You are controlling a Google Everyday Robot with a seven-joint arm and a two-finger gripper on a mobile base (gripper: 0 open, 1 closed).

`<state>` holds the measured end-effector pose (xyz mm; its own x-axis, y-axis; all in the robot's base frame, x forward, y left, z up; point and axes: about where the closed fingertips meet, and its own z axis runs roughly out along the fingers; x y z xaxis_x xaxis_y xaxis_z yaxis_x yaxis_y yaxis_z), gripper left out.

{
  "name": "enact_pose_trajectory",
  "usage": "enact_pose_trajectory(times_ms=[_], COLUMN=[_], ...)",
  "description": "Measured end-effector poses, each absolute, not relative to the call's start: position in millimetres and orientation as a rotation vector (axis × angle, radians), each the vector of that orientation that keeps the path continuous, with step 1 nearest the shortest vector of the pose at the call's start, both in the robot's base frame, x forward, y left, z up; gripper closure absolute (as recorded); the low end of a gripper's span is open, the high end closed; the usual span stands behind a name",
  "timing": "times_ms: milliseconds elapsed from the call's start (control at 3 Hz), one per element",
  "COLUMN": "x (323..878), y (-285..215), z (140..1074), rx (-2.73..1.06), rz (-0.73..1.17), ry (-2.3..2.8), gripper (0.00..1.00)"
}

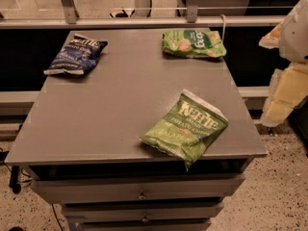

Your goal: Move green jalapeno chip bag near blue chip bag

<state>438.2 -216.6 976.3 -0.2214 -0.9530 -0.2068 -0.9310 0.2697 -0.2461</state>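
Note:
The green jalapeno chip bag point(186, 128) lies flat near the front right corner of the grey table point(115, 105), its lower corner hanging slightly over the front edge. The blue chip bag point(77, 55) lies at the back left of the table. The two bags are far apart, diagonally across the tabletop. My gripper point(285, 93) hangs at the right edge of the view, off the table's right side and above the floor, apart from both bags and holding nothing that I can see.
A brighter green bag with round cracker pictures point(193, 43) lies at the back right of the table. A rail and glass partition point(144, 20) run behind the table. Drawers point(139, 189) sit under the front edge. Speckled floor point(279, 196) lies to the right.

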Motion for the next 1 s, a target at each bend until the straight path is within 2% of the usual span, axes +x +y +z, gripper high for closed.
enact_pose_trajectory(times_ms=[667,1000], x=[441.7,451.7], y=[-209.6,-184.3], z=[974.7,964.6], rx=[-1.699,-1.654], rz=[-0.076,0.03], ry=[2.214,2.177], gripper=[0.0,0.0])
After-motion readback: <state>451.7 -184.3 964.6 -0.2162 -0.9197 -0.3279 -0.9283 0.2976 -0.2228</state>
